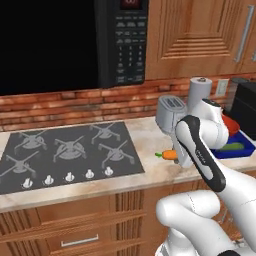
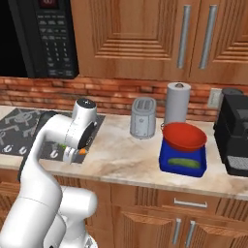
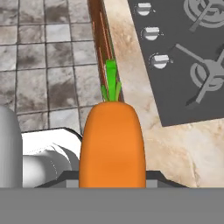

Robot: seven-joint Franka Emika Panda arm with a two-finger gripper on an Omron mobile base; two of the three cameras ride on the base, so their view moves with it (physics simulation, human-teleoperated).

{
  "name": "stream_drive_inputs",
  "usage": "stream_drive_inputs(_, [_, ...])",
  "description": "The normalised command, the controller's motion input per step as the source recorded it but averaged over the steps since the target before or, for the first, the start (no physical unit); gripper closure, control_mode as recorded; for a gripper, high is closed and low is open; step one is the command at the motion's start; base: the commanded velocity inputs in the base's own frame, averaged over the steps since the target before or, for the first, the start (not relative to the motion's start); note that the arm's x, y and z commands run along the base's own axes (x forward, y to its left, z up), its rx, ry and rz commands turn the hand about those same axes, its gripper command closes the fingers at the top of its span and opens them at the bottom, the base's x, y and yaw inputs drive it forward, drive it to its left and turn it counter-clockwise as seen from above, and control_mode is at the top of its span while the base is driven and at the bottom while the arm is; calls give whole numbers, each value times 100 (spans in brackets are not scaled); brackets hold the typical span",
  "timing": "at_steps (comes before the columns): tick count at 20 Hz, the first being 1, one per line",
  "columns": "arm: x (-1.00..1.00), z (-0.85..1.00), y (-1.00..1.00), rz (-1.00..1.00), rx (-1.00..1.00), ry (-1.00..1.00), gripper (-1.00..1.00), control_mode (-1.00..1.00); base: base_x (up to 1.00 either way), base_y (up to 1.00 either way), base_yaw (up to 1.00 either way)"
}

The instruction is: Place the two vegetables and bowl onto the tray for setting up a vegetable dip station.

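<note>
I see the gripper clamped on the smooth tapered orange carrot, leafy green top, above the speckled marble counter.

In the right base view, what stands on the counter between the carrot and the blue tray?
Mostly bare counter lies between the carrot and the tray. The toaster stands further back, off that line.

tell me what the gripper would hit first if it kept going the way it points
Probably the counter's front edge, or past it the tiled floor; depth is unclear. The gripper is shut on the carrot, whose green top leads that way.
</note>
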Motion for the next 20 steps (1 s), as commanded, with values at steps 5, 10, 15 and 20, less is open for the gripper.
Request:
stream_drive_inputs(5, [0, 0, 0, 0, 0, 0, 100, 100, 13, -60, 0])
stream_drive_inputs(10, [0, 0, 0, 0, 0, 0, 100, 100, 13, -61, 0])
stream_drive_inputs(15, [0, 0, 0, 0, 0, 0, 100, 100, 12, -61, 0])
stream_drive_inputs(20, [0, 0, 0, 0, 0, 0, 100, 100, 13, -59, 0])
